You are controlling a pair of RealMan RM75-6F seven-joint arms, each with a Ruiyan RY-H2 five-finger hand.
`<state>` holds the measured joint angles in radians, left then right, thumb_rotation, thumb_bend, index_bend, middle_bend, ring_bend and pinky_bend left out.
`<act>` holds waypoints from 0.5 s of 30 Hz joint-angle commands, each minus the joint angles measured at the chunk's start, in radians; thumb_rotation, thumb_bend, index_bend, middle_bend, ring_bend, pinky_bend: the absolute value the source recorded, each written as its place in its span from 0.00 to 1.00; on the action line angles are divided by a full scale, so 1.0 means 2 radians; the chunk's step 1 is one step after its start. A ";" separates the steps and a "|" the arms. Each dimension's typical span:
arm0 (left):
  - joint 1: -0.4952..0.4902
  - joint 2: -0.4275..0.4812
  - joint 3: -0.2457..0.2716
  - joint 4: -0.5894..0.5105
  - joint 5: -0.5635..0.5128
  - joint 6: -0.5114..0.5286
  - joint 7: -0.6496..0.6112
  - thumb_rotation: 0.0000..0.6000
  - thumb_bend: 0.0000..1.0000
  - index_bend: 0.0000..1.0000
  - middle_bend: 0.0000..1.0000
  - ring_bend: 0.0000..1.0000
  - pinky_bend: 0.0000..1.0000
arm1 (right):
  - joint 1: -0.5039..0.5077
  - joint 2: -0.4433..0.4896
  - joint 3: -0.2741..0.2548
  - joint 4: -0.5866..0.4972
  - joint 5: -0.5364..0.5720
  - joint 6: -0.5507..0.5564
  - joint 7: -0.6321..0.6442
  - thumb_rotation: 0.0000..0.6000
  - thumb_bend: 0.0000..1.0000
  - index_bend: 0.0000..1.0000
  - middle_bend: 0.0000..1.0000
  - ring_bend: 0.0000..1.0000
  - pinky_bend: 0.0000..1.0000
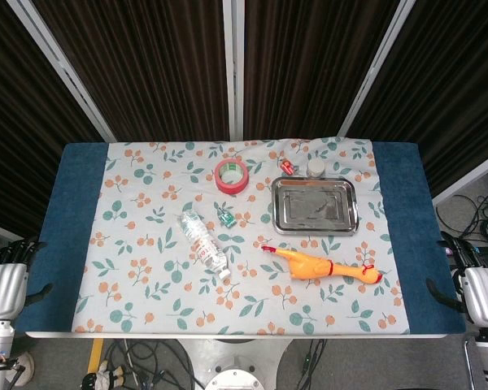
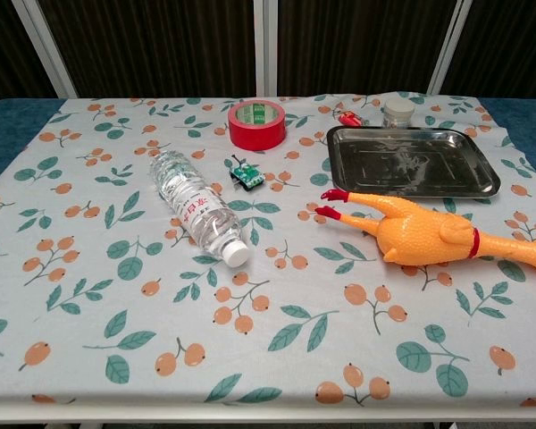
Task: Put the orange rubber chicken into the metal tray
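Observation:
The orange rubber chicken (image 1: 321, 266) (image 2: 424, 234) lies on its side on the floral cloth, red feet toward the table's middle and head toward the right edge. Just behind it sits the metal tray (image 1: 313, 203) (image 2: 411, 161), with nothing in it. Both arms hang off the table's sides, far from chicken and tray. Of my left hand (image 1: 34, 296) the silver back, dark fingers and thumb show by the white wrist at the near left corner. My right hand (image 1: 439, 292) shows the same way at the near right corner. Their fingers stand apart from the thumbs. The chest view shows neither hand.
A plastic water bottle (image 1: 203, 244) (image 2: 196, 207) lies left of the chicken. A red tape roll (image 1: 231, 175) (image 2: 257, 123) and a small green item (image 1: 226, 217) (image 2: 247, 173) sit behind it. A small jar (image 1: 316, 167) (image 2: 397, 111) and a red trinket (image 1: 287, 167) stand behind the tray.

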<state>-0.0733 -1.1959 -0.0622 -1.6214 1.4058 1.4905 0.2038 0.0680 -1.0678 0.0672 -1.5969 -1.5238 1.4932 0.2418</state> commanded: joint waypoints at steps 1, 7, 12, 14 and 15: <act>0.000 0.001 -0.001 -0.003 -0.003 -0.001 -0.001 1.00 0.16 0.30 0.27 0.21 0.23 | 0.002 0.000 0.000 0.000 0.000 -0.002 -0.001 1.00 0.23 0.08 0.23 0.12 0.24; 0.000 0.004 0.003 -0.011 -0.001 -0.007 -0.013 1.00 0.17 0.30 0.27 0.21 0.23 | 0.008 0.000 -0.002 -0.001 -0.003 -0.013 -0.003 1.00 0.23 0.08 0.23 0.12 0.24; 0.002 0.005 0.005 -0.013 0.000 -0.009 -0.021 1.00 0.17 0.30 0.27 0.21 0.23 | 0.029 0.000 -0.006 -0.015 -0.010 -0.049 -0.025 1.00 0.20 0.08 0.24 0.13 0.24; 0.003 0.004 0.006 -0.013 0.001 -0.008 -0.024 1.00 0.17 0.30 0.27 0.21 0.23 | 0.049 -0.002 -0.010 -0.022 -0.006 -0.089 -0.051 1.00 0.15 0.08 0.24 0.13 0.25; 0.003 0.003 0.007 -0.012 0.002 -0.008 -0.026 1.00 0.17 0.30 0.27 0.21 0.23 | 0.059 -0.004 -0.011 -0.025 -0.003 -0.109 -0.063 1.00 0.12 0.08 0.25 0.13 0.26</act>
<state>-0.0680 -1.1886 -0.0492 -1.6465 1.4087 1.4738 0.1537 0.1372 -1.0699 0.0549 -1.6261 -1.5372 1.3620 0.1751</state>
